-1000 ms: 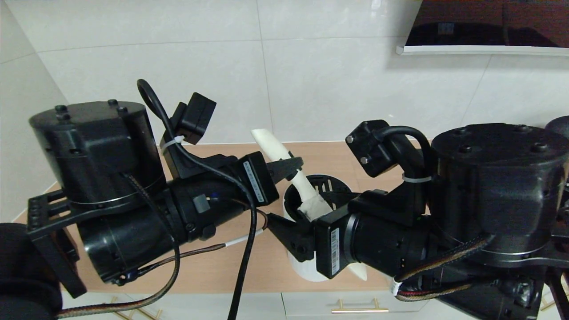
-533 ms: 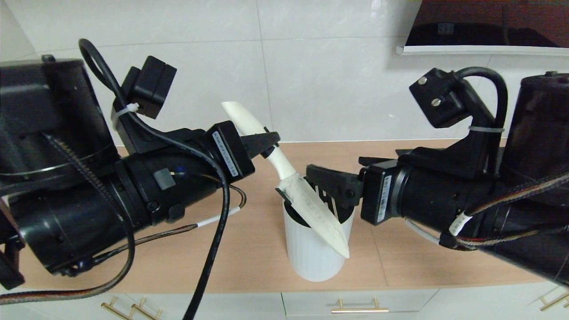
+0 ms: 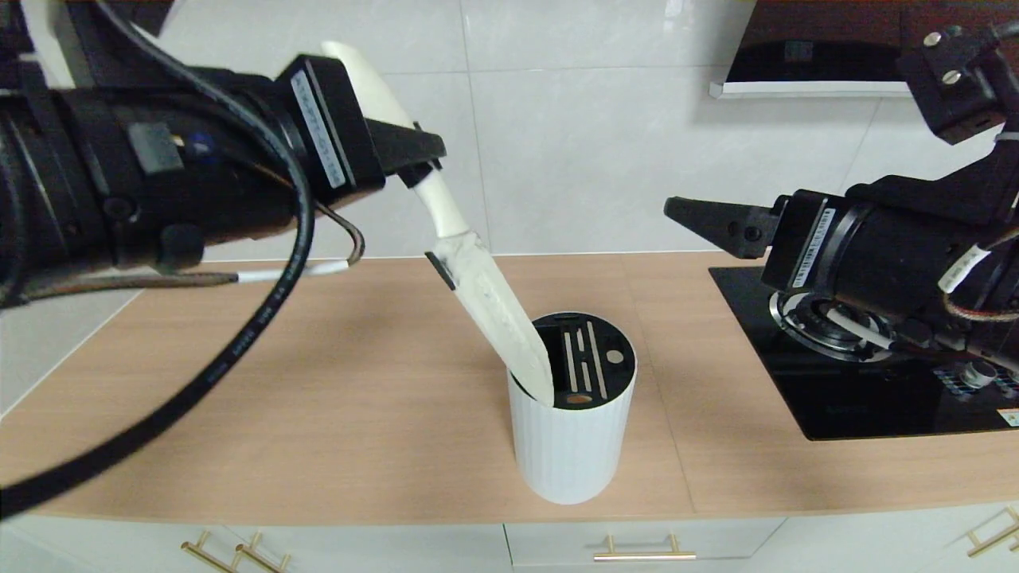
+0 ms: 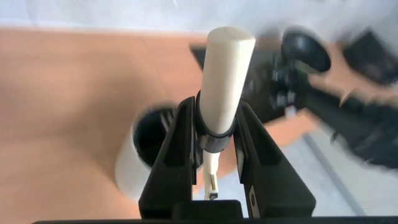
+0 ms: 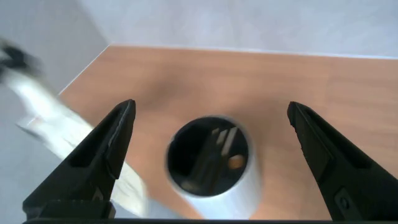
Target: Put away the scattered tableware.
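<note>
Head view: one knife (image 3: 493,310) pinched by left jaws, tip at one holder (image 3: 569,446); right jaws spread.

One white holder (image 3: 569,446). One white knife (image 3: 486,294), tip by the holder's rim. One black stove (image 3: 860,398) beside the holder. One desk (image 3: 318,382) under the holder. Two hands above the holder: the left hand (image 3: 418,155) and the right hand (image 5: 210,104).

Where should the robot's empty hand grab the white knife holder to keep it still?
Probably around the ribbed round wall of the knife holder, halfway up, coming level from the robot's right, where the open right gripper is. It stands upright, and the tip of the knife crowds its left rim.
</note>
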